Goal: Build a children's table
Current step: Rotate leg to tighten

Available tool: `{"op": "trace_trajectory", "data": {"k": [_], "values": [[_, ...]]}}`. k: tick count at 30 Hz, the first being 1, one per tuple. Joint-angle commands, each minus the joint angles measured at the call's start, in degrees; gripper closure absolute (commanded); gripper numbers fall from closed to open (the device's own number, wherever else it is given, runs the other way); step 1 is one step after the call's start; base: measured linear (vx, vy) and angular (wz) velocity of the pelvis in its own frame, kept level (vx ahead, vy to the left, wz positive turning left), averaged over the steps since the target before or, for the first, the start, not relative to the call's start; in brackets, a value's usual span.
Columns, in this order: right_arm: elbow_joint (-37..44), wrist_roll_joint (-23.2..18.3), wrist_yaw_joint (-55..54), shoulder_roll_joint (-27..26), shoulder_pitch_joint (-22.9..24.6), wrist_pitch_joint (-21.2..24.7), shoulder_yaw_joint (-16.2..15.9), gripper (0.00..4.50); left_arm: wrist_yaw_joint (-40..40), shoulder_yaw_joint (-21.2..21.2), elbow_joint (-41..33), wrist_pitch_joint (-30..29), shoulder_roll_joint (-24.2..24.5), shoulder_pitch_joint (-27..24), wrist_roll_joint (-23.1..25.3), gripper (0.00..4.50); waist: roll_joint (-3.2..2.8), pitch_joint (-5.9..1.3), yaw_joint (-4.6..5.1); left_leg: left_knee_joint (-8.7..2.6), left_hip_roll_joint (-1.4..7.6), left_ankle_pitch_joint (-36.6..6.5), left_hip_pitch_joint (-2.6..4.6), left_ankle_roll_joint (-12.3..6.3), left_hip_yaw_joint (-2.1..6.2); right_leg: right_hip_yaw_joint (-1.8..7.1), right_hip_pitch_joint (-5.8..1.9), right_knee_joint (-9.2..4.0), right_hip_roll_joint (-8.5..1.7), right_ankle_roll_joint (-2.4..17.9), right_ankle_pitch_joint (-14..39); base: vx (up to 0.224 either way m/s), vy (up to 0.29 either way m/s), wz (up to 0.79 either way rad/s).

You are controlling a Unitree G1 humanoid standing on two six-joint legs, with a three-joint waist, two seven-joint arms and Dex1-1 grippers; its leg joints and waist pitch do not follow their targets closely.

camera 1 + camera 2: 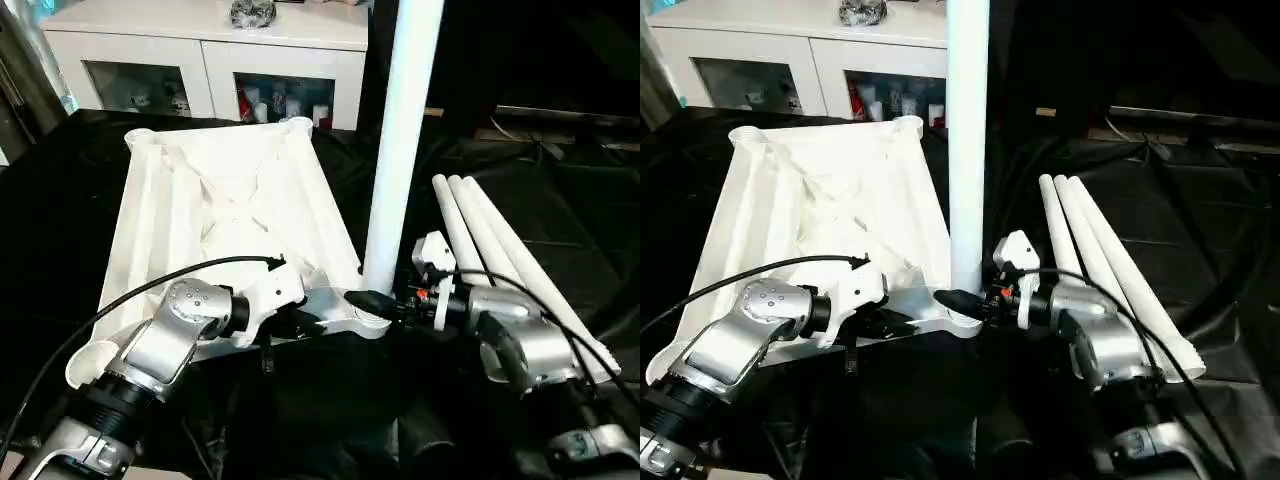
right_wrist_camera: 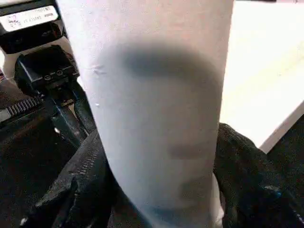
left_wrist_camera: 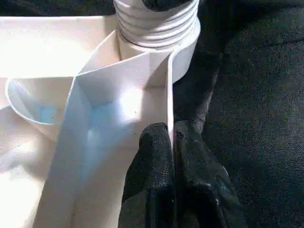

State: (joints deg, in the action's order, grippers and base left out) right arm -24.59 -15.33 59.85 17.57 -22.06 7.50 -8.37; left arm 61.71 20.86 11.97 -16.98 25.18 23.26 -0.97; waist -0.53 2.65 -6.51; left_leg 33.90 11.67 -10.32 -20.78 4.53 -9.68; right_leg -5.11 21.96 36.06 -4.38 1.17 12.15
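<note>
The white table top (image 1: 220, 210) lies upside down on black cloth, ribbed underside up. One white tube leg (image 1: 400, 150) stands upright in its near right corner socket (image 1: 365, 322). My right gripper (image 1: 375, 300) is shut on this leg just above the socket, a black finger (image 2: 80, 185) on each side of the tube (image 2: 152, 95). My left gripper (image 1: 298, 322) is shut on the top's thin side wall (image 3: 168, 95) beside that corner. In the left wrist view its fingers (image 3: 161, 180) pinch the wall, below the leg's threaded end (image 3: 156, 23).
Three loose white legs (image 1: 500, 240) lie side by side on the cloth to the right. A white glass-door cabinet (image 1: 210, 50) stands behind the table top. Black cables run over my forearms.
</note>
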Motion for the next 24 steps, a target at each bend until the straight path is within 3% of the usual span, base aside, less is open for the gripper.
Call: {"op": "trace_trajectory", "data": {"k": [1,6,10,15,20,21,22,23,24], "values": [[-1.7,2.9,-1.0,0.1,3.2,-0.2,-1.3,2.00,0.0,-0.1,-1.0,1.8,-0.1,2.5,0.0,4.50,-1.00,-3.22,0.03,-4.38,1.79,-15.3,0.50,-0.20,0.68,3.23,-2.51,-5.08,-4.09,11.3,10.4,0.000,0.000,0.00],[-1.7,3.2,-1.3,0.3,4.2,-2.3,-1.3,2.00,0.0,-0.1,-0.5,2.1,-0.1,2.8,0.1,4.50,-1.02,-3.24,0.10,-4.43,1.76,-15.5,0.48,-0.62,0.67,3.20,-2.46,-5.18,-4.06,11.2,11.4,0.000,0.000,0.00],[-1.8,1.6,-3.1,-0.9,6.0,-4.6,1.3,2.00,-0.4,-0.1,-0.5,2.1,-0.1,2.8,0.4,4.50,-1.03,-3.25,-0.05,-4.51,1.87,-15.7,0.49,-0.68,0.68,3.28,-2.31,-5.30,-4.17,10.9,12.0,0.000,0.000,0.00],[-0.9,-0.8,-4.5,-2.2,6.9,-4.4,3.5,2.00,-0.5,-0.2,-0.6,2.1,-0.1,2.7,0.4,4.50,-1.16,-3.20,0.06,-4.63,1.85,-16.4,0.49,-0.80,0.72,3.22,-2.32,-5.38,-4.13,11.0,12.3,0.000,0.000,0.00],[-1.4,-4.9,-6.3,-4.1,7.7,-3.6,7.0,2.00,-0.5,-0.2,-0.2,2.5,-0.1,2.9,0.5,4.50,-1.49,-3.20,0.08,-4.64,1.83,-16.5,0.38,-0.85,0.74,3.29,-2.30,-5.49,-4.19,10.8,12.7,0.000,0.000,0.00],[-1.5,-5.4,-6.6,-4.5,8.0,-3.5,7.6,2.00,-0.5,-0.1,0.1,2.7,0.0,3.0,0.6,4.50,-2.11,-3.25,-0.01,-4.62,1.85,-16.5,0.43,-0.75,0.82,3.28,-2.24,-5.40,-4.24,11.0,12.4,0.000,0.000,0.00],[-1.6,-5.6,-6.8,-4.7,8.4,-3.6,7.9,2.00,-0.5,-0.1,0.3,2.8,0.0,3.1,0.7,4.50,-1.69,-3.20,0.10,-4.68,1.81,-16.6,0.35,-0.76,0.79,3.20,-2.34,-5.48,-4.16,11.0,12.2,0.000,0.000,0.00],[-2.0,-5.7,-7.0,-5.0,8.7,-3.8,8.1,2.00,-0.4,0.0,0.5,2.9,-0.1,3.3,0.7,4.50,-2.00,-3.20,0.05,-4.66,1.82,-16.6,0.38,-0.77,0.79,3.20,-2.26,-5.46,-4.17,11.0,12.3,0.000,0.000,0.00],[-2.0,-5.7,-7.0,-5.0,8.7,-3.8,8.1,2.00,-0.4,0.0,0.5,2.9,-0.1,3.3,0.7,4.50,-1.94,-3.16,0.07,-4.65,1.81,-16.7,0.43,-0.80,0.72,3.21,-2.17,-5.59,-4.14,11.0,12.6,0.000,0.000,0.00]]}}
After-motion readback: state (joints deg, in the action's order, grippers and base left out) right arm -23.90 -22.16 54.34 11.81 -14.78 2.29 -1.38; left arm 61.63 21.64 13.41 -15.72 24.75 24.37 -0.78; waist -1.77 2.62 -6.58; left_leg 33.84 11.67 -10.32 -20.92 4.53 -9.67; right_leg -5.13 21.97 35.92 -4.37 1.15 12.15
